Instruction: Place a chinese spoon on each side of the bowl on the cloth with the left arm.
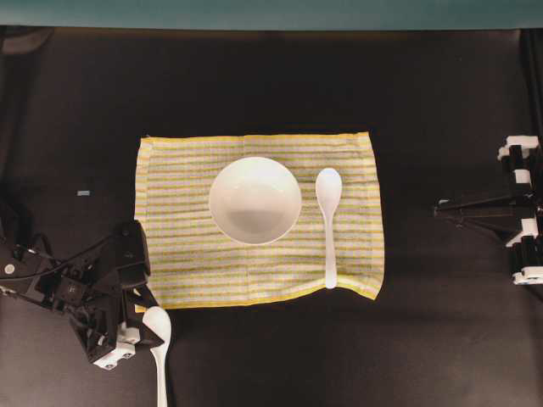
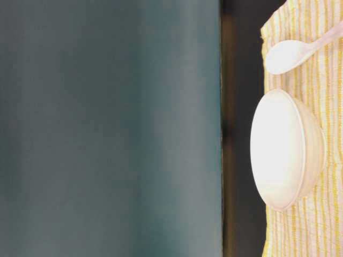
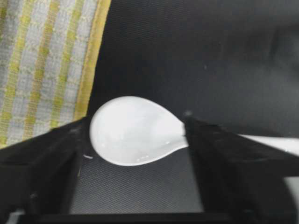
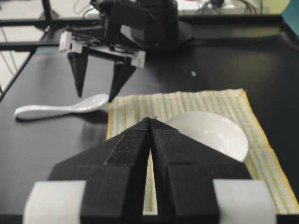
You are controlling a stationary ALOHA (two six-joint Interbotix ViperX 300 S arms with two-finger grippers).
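Note:
The striped cloth (image 1: 187,271) lies mid-table with the white bowl (image 1: 254,200) on it. One chinese spoon (image 1: 328,225) rests on the cloth to the right of the bowl, handle toward the front. The other spoon (image 1: 159,348) lies on the black table just off the cloth's front left corner. My left gripper (image 1: 146,332) hangs over that spoon's oval end (image 3: 135,130), open, one finger (image 3: 46,158) at its tip. The other finger (image 3: 224,154) crosses the handle. My right gripper (image 4: 152,119) is shut and holds nothing, parked at the right (image 1: 441,207).
A small pale tag (image 1: 83,193) lies on the table left of the cloth. A teal wall (image 1: 271,13) runs along the table's far edge. The right arm's base (image 1: 522,212) stands at the right edge. Bare black tabletop surrounds the cloth.

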